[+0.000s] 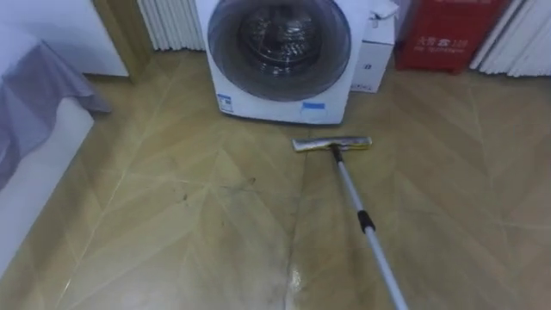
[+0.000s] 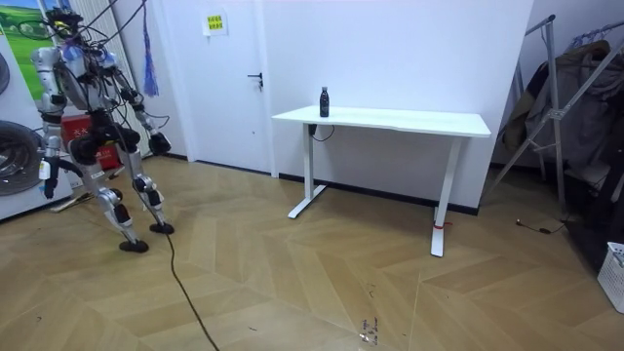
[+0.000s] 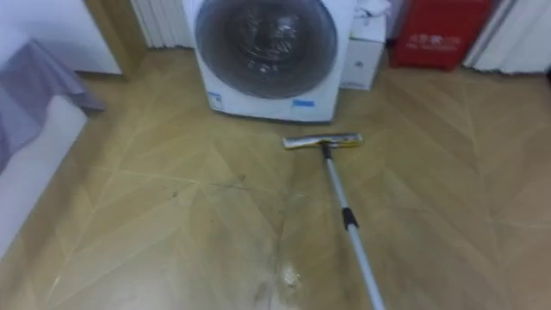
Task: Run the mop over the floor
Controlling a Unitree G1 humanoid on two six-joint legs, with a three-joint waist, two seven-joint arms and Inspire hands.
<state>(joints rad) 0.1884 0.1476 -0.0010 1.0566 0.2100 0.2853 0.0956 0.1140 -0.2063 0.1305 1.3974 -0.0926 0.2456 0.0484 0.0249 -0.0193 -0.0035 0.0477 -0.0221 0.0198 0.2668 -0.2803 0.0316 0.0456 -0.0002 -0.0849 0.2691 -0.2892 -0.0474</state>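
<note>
One hand point(image 2: 160, 143) hangs behind the body, the other hand point(image 2: 46, 180) ahead toward the washer point(image 1: 280, 52). Whether either is grasping or released cannot be told. Mop point(image 1: 331, 144): head flat on the floor point(image 1: 172, 215), far centre, just short of the washer. Pole point(image 1: 368, 231) runs from the head back to the near right, so the right arm is judged nearer.

One washing machine point(image 1: 280, 52) was counted. One mop point(image 1: 331, 144) was noted in front of the washing machine, one white box point(image 1: 376, 58) just beside it and one red box point(image 1: 448, 34) past that box. One bed point(image 1: 43, 164) was counted well apart from the washing machine. In the room view, one desk point(image 2: 409, 121) and one bottle point(image 2: 324, 101) on it were counted.
</note>
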